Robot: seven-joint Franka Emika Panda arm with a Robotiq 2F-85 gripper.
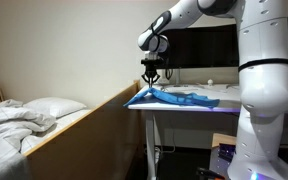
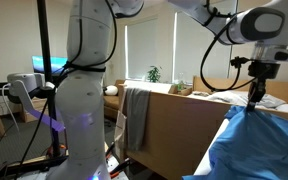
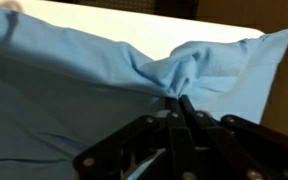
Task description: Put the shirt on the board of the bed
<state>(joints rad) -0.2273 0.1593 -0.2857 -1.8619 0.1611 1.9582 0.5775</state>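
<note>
One blue shirt [image 1: 187, 98] lay on the white table [image 1: 231, 91], beside the bed [image 1: 29, 120] and not on the wooden board [image 1: 84, 126] that ran along the bed's near side. The hand [image 1: 152, 78] pointed straight down at the end of the shirt nearest the board. There the cloth rose to a small peak between the fingers, and the rest of it lay spread along the table top.

In the wrist view the hand [image 3: 176, 102] was clamped on a bunched fold of the shirt [image 3: 84, 70], with both fingers [image 3: 187, 118] pressed together around the cloth. In an exterior view the shirt [image 2: 246, 148] fell away from the hand [image 2: 255, 100] like a tent. Further along the board [image 2: 184, 130], a grey cloth [image 2: 134, 118] hung draped over its top edge. White bedding lay rumpled on the bed, and a dark monitor [image 1: 199, 48] stood behind the table.
</note>
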